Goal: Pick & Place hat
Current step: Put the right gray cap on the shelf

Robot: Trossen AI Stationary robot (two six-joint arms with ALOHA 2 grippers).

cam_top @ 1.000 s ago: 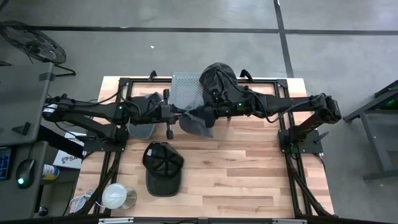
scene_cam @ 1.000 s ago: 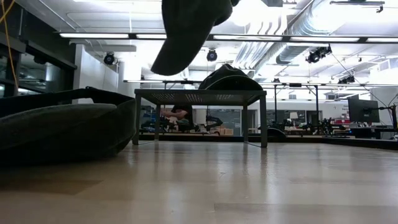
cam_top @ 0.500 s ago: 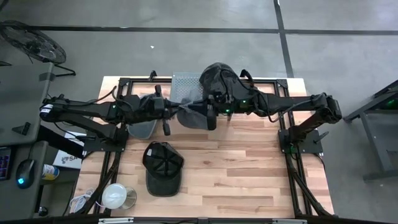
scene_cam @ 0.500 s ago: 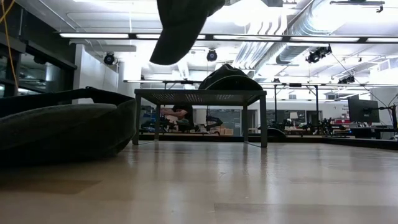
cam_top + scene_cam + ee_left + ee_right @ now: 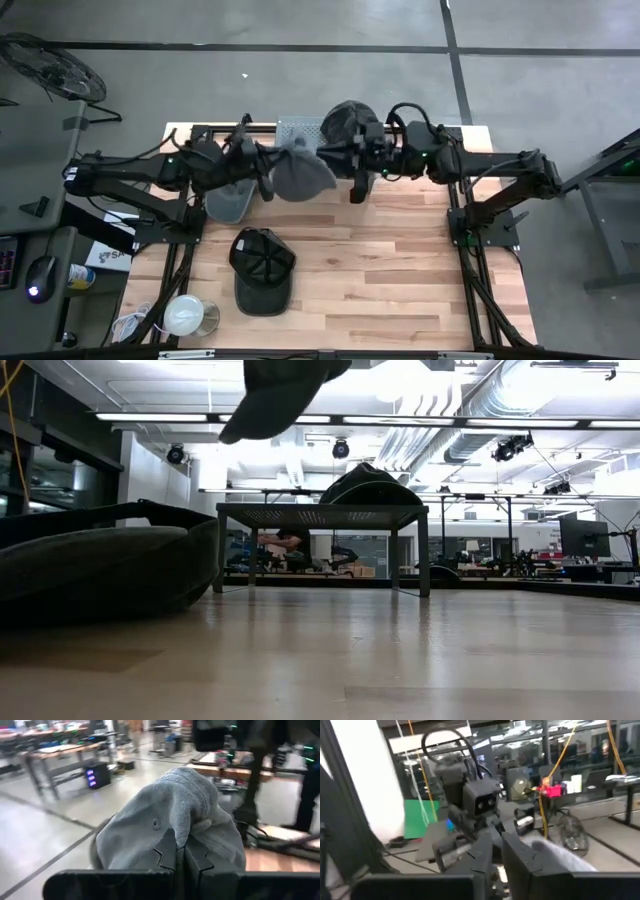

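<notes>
So left gripper (image 5: 268, 178) is pinched tight on the grey hat (image 5: 300, 176), held aloft just beside the mesh rack (image 5: 297, 133); right gripper (image 5: 357, 186) hangs empty, fingers barely parted, so I'd keep it clear and lower the hat slowly onto the rack

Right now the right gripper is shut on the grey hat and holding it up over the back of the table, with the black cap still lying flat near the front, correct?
Not quite: the left gripper is the one shut on the grey hat, as the left wrist view shows. The right gripper sits beside it without the hat. The hat is held up over the back of the table, and the black cap lies near the front.
</notes>
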